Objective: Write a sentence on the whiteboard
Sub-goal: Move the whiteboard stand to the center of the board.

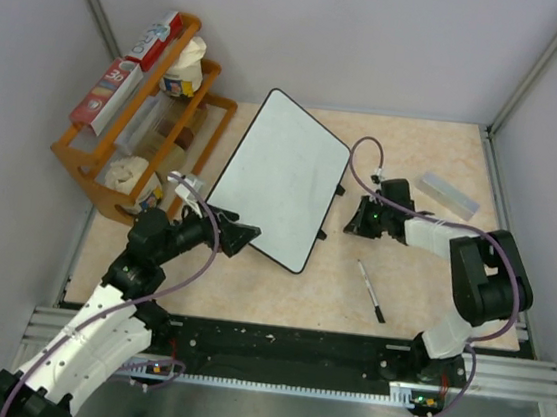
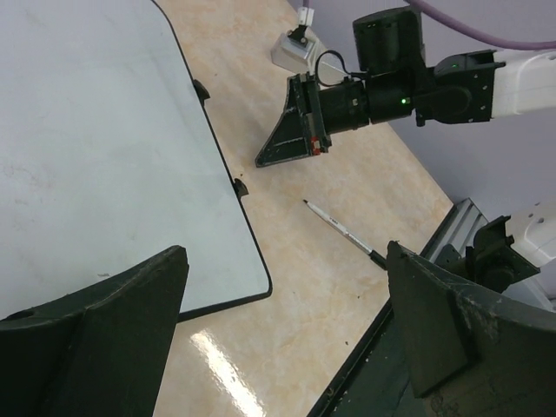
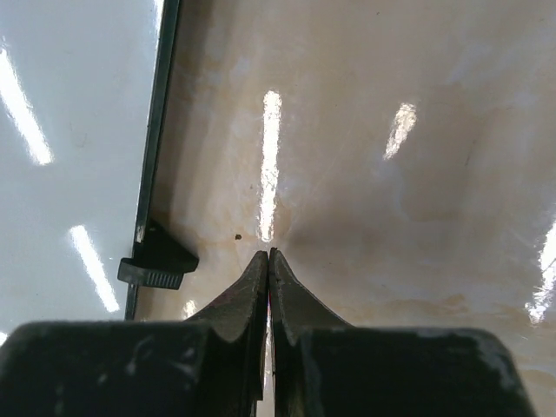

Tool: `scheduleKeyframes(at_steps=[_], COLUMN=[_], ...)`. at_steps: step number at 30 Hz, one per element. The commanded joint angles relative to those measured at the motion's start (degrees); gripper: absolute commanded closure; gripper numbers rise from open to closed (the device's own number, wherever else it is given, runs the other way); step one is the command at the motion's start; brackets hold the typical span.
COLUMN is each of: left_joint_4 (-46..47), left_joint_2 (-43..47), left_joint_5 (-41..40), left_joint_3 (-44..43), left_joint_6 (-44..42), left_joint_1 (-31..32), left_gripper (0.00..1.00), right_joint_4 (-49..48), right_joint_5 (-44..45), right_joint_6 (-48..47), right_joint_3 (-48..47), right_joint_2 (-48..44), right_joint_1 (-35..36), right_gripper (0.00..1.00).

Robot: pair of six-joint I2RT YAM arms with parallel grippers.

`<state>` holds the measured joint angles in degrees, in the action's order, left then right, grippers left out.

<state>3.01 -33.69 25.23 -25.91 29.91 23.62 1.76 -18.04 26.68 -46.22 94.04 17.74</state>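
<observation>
The whiteboard [image 1: 282, 174] lies tilted on the table, glossy white with a thin black rim, and no sentence shows on it. Its face also fills the left of the left wrist view [image 2: 87, 148] and the right wrist view [image 3: 69, 130]. My left gripper [image 1: 240, 236] hovers open by the board's near corner, nothing between its fingers [image 2: 95, 330]. My right gripper [image 1: 350, 226] is shut on nothing, its tips [image 3: 269, 254] low over the bare table just right of the board's edge, beside a black clip [image 3: 156, 265]. A thin marker [image 1: 371, 292] lies loose on the table, apart from both grippers.
An orange rack [image 1: 92, 162] holding boxes and packets stands at the back left. A small grey flat bar [image 1: 448, 195] lies at the back right. Two black clips [image 1: 339, 188] stick out of the board's right edge. Grey walls close in on three sides.
</observation>
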Motion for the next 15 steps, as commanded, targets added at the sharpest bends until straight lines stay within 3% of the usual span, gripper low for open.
scheduleKeyframes(at_steps=[1, 15], left_joint_4=[1.3, -1.5], left_joint_2=[3.7, 5.2], left_joint_5=[-0.6, -1.1], left_joint_3=[0.1, -1.1], left_joint_6=[-0.5, -1.2], left_joint_1=[0.0, 0.0], left_gripper=[0.01, 0.01], right_joint_4=[-3.3, -7.7], right_joint_5=[0.3, 1.0], right_joint_6=[0.9, 3.7], right_joint_3=[-2.7, -2.5], right_joint_2=[1.3, 6.9], right_joint_1=[3.3, 9.2], right_gripper=[1.00, 1.00])
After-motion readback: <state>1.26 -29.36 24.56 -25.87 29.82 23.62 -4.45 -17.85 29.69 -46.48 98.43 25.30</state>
